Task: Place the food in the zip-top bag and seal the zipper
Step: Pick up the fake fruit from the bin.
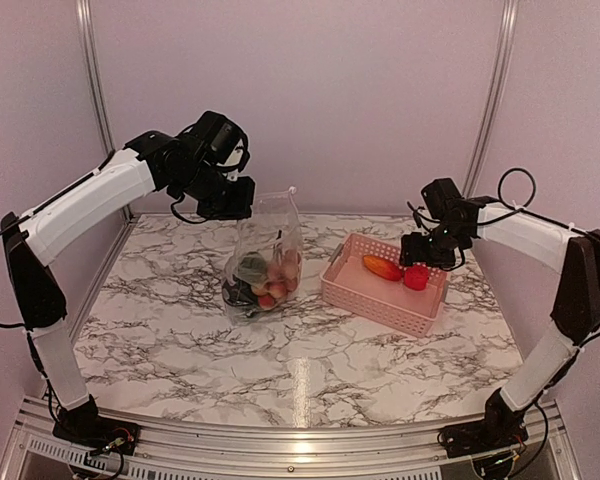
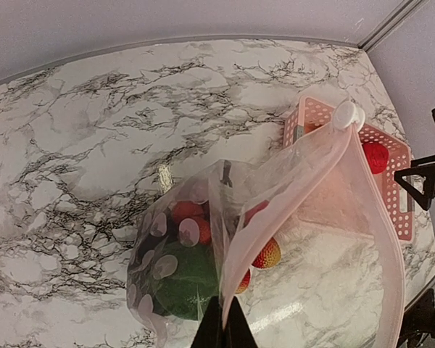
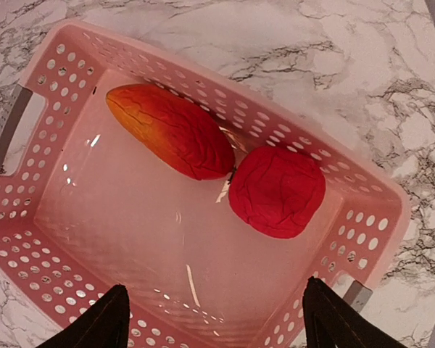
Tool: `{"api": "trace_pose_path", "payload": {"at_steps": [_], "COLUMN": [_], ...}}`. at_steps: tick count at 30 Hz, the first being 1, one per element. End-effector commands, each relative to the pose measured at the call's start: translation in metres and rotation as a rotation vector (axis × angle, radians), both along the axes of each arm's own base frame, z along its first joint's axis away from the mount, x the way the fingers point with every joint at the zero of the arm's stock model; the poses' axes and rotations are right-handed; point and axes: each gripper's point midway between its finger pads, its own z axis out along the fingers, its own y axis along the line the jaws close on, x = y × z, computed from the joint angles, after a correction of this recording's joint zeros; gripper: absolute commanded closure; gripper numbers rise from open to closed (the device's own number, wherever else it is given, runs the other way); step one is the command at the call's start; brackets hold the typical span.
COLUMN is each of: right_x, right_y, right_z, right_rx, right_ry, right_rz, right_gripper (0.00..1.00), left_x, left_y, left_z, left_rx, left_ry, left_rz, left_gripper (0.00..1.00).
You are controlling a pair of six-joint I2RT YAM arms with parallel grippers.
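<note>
The clear zip-top bag (image 1: 265, 250) stands upright mid-table, several toy fruits in its bottom. My left gripper (image 1: 230, 205) is shut on the bag's top edge and holds it up; in the left wrist view its fingertips (image 2: 223, 326) pinch the plastic above a green piece (image 2: 185, 283) and red berries (image 2: 188, 214). The bag's mouth strip (image 2: 304, 181) runs up to a white slider (image 2: 346, 114). My right gripper (image 1: 427, 255) hovers open over the pink basket (image 1: 380, 295). The basket holds an orange-red mango shape (image 3: 170, 130) and a red round piece (image 3: 277, 191).
The pink basket (image 3: 51, 239) sits right of the bag on the marble table (image 1: 180, 330). A pale wall with metal frame posts (image 1: 92, 60) closes the back. The right arm (image 2: 428, 181) shows at the left wrist view's right edge.
</note>
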Motion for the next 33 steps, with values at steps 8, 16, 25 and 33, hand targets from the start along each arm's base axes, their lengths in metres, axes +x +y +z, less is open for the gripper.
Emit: {"api": "trace_pose_path", "payload": {"at_steps": [8,16,25,33], "right_x": [0.028,0.049,0.067,0.07], "right_y": [-0.042,-0.037,-0.032,-0.027], "right_z": [-0.032,-0.049,-0.066,-0.08], "right_rx": [-0.041,0.018,0.036,0.061], "right_ry": [0.028,0.038,0.049,0.069], "right_rz": [-0.103,-0.115,-0.129,-0.12], "right_gripper": [0.22,0.23,0.25,0.38], "left_x": [-0.007,-0.009,-0.01,-0.011], "left_y": [0.005,0.008,0.008,0.011], "left_z": [0.008,0.008,0.008,0.006], "left_rx": [-0.022,-0.019,-0.019,-0.01], "left_ry": [-0.003,-0.003,-0.004,-0.002], "left_rz": [-0.009,-0.009,-0.01,-0.008], "left_gripper": [1.0,1.0,1.0,1.0]}}
